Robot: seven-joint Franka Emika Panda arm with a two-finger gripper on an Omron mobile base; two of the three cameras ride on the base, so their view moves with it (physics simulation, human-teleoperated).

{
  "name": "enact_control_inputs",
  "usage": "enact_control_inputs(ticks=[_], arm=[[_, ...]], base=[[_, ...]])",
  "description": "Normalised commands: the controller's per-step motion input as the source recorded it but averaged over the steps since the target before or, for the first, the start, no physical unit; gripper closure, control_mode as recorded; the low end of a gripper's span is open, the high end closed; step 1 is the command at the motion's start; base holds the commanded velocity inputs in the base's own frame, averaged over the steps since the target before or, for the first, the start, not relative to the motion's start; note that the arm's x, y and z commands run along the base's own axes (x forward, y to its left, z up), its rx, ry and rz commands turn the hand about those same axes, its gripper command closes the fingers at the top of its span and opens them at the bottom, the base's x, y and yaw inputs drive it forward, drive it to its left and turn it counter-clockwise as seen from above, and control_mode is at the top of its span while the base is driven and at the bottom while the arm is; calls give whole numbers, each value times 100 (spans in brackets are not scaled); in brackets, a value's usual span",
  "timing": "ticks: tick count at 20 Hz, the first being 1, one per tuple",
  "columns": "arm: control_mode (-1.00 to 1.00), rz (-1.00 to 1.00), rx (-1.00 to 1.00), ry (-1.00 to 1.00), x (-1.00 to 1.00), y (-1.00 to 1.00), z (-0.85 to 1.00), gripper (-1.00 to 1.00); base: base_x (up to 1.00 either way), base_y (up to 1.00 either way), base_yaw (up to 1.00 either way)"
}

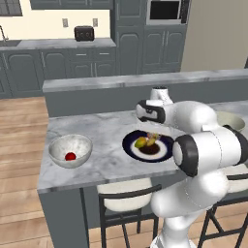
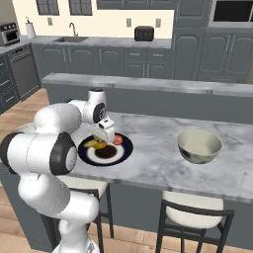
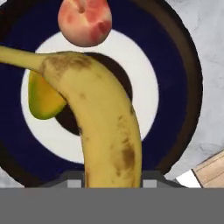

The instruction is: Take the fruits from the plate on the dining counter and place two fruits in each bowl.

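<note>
1. Pincer (image 2: 105,140): white-bodied two-finger unit, low over the round plate (image 3: 183,65) with navy rim, white ring and dark brown centre. The jaws are drawn in on the curved yellow banana (image 3: 103,127) with brown speckles. In the hand view the banana runs up from between the finger mounts at the bottom edge, its thick body centred there and its stem end reaching to the upper left.
2. Finger tips themselves are hidden behind the banana in the hand view, so contact at the pads cannot be seen directly. The base views are too small to show the jaw gap.
3. Whether the banana rests on the plate or is raised off it, I cannot tell.
4. Yellow-green oval fruit (image 3: 43,100): on the plate's white ring and brown centre, just beside the banana's left side in the hand view and partly covered by it.
5. Pinkish-red round fruit (image 3: 84,22): on the plate near its navy rim, past the banana's stem end, apart from the pincer. In the right base view it sits on the side of the plate towards the cream-grey bowl (image 2: 199,146).
6. Plate position: on the grey-white marbled stone surface (image 1: 106,160), near its front edge, between the two bowls.
7. Glossy white-grey speckled bowl (image 1: 70,150): on the same surface, well apart from the plate, holding the small red round fruit (image 1: 70,156).
8. Cream-grey bowl with darker inside: on the surface, well apart from the plate on the opposite side.
</note>
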Motion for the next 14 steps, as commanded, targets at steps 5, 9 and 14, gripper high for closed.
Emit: enact_control_inputs(ticks=[5, 9, 14], arm=[[-100, 52, 24, -2, 8, 99, 72, 100], [-100, 31, 15, 0, 0, 100, 51, 100], [-100, 17, 0, 0, 0, 100, 3, 100]], base=[[0, 0, 0], [0, 0, 0], [0, 0, 0]])
